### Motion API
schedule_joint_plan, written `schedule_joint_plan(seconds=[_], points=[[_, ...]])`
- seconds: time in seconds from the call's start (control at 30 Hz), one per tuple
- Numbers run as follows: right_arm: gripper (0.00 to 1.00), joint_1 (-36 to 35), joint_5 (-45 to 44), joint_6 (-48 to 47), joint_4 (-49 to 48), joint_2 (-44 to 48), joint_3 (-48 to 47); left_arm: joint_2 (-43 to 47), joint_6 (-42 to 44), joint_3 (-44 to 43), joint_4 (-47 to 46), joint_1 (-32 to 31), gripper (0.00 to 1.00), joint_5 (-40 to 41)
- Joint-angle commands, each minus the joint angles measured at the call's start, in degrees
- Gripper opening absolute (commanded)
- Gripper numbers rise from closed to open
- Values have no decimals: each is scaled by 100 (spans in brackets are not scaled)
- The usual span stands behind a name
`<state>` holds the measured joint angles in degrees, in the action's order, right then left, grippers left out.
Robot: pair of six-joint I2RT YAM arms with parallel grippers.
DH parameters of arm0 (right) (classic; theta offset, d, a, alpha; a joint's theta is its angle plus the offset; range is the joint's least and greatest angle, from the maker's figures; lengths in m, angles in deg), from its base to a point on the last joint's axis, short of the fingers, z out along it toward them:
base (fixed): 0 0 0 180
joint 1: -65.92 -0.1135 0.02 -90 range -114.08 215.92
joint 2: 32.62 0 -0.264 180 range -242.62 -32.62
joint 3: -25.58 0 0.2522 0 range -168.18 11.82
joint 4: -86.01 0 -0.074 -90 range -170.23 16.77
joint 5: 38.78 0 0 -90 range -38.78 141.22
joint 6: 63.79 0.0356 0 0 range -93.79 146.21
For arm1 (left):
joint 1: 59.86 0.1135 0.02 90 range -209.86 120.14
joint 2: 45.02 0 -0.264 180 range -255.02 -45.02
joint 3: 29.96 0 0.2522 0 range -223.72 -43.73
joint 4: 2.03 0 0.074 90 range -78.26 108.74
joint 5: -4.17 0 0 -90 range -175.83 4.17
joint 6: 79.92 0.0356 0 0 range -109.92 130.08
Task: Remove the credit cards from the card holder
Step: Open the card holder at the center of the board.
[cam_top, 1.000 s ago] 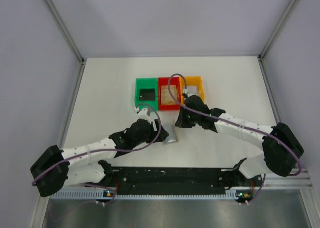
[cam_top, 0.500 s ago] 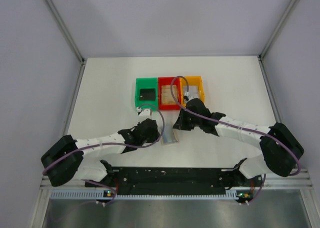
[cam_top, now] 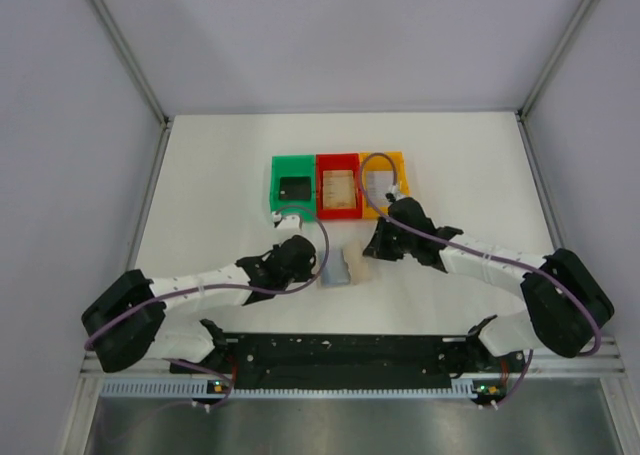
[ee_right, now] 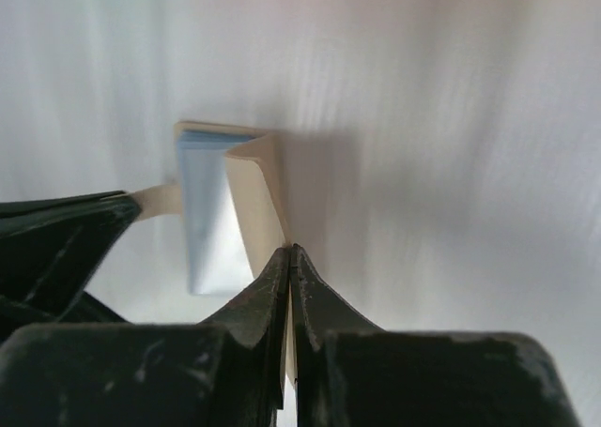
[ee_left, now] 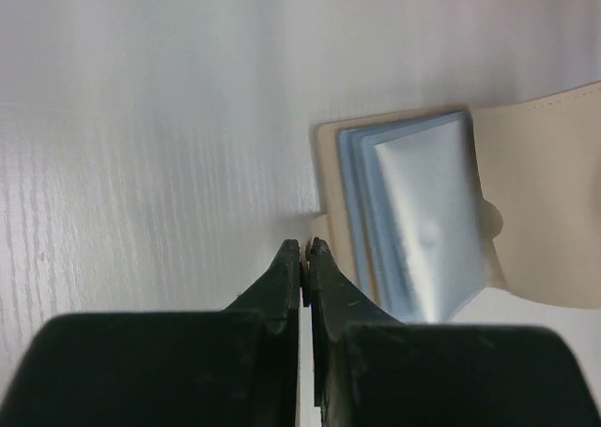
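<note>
- Since a second ago the left fingers [ee_left: 299, 254] have closed, pinching the tan edge of the card holder [cam_top: 345, 265] at its 9 o'clock.
- Closed too, the right fingers [ee_right: 283, 263] clamp its tan flap at 2 o'clock.
- It lies spread, blue inside showing, on the worktop [cam_top: 220, 175], at 6 o'clock from the red bin [cam_top: 338, 158].

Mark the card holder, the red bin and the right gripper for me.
card holder [ee_left: 423, 221], left wrist view, on its light blue inner panel.
red bin [cam_top: 339, 158], top external view, on its far rim.
right gripper [ee_right: 290, 249], right wrist view, between its closed fingertips.
</note>
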<state>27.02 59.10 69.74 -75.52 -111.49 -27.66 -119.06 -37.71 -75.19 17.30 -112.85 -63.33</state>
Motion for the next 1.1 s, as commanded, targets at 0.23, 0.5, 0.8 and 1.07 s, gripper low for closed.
schedule_joint_plan(seconds=[0.23, 0.5, 0.8, 1.07], points=[[0, 207, -962, -380, 925, -506, 90, 522, 174, 79, -46, -9, 0, 105], [15, 181, -1403, -617, 1330, -411, -68, 715, 165, 158, -20, -9, 0, 53], [47, -688, -1938, -1118, 1893, 495, -990, 795, 147, 158, -64, -18, 0, -184], [48, -1507, -1694, -1549, 1341, 470, -1395, 1199, -11, 237, -55, -18, 0, -246]])
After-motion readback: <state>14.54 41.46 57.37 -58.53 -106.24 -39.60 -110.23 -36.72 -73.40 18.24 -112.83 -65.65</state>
